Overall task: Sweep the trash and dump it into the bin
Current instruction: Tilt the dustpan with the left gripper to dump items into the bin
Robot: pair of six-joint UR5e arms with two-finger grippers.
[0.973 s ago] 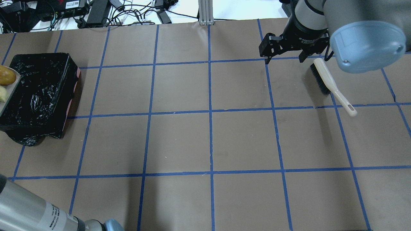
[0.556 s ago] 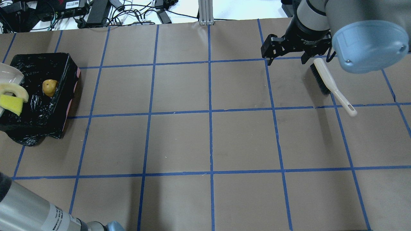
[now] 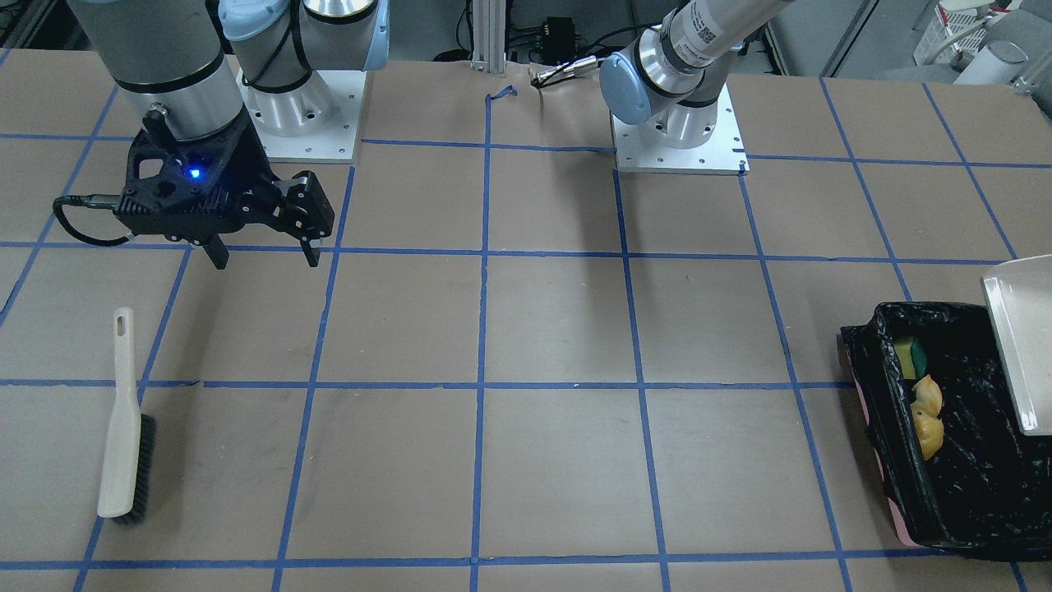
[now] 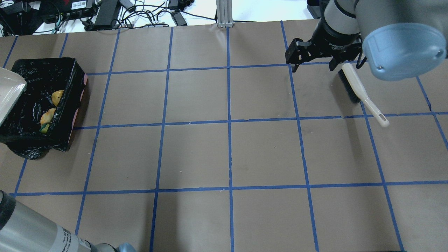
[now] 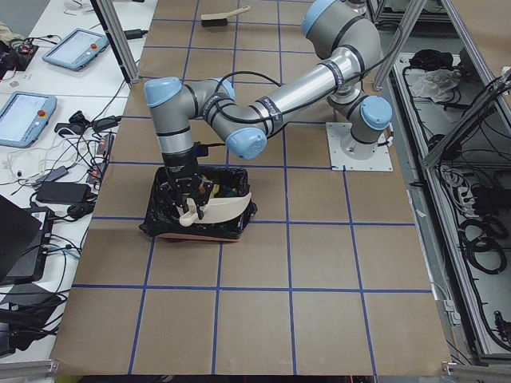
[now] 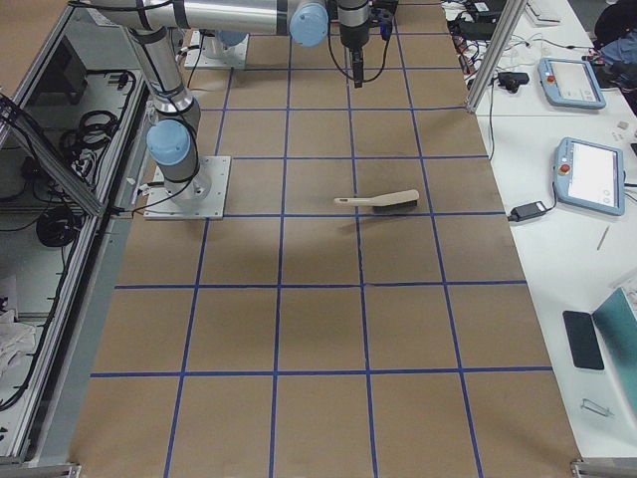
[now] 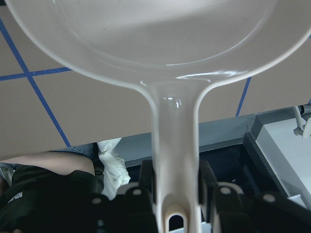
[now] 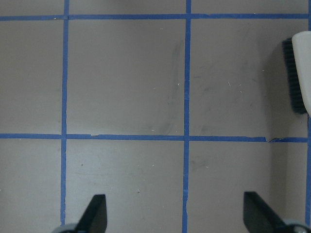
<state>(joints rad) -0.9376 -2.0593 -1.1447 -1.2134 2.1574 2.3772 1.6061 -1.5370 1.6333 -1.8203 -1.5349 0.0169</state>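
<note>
At the desk's (image 4: pixel 227 154) left edge in the overhead view, the black-lined bin (image 4: pixel 66 138) holds the trash (image 4: pixel 46 117), all three pieces lying together against its inner wall, the sponge's green face showing in the front view. Above the bin's far side hangs the beige dustpan (image 4: pixel 8 94), steeply tilted with its mouth toward the liner, an angle that looks chosen to let the load slide out. The wrist camera shows the pan bare and the left end effector (image 7: pixel 176 177) clamped tight on the pan's handle, which keeps the tilt under control. Across the open middle of the desk, the right end effector (image 4: pixel 312 67) hovers clear of the surface with its jaws spread wide and nothing between them. Just beside it the brush (image 4: pixel 355 85) lies on the desk, bristles down and handle pointing toward the robot, apparently parked out of the way now that no trash shows on the desk. By the look of it, the dump is done and only putting the pan away remains.
</note>
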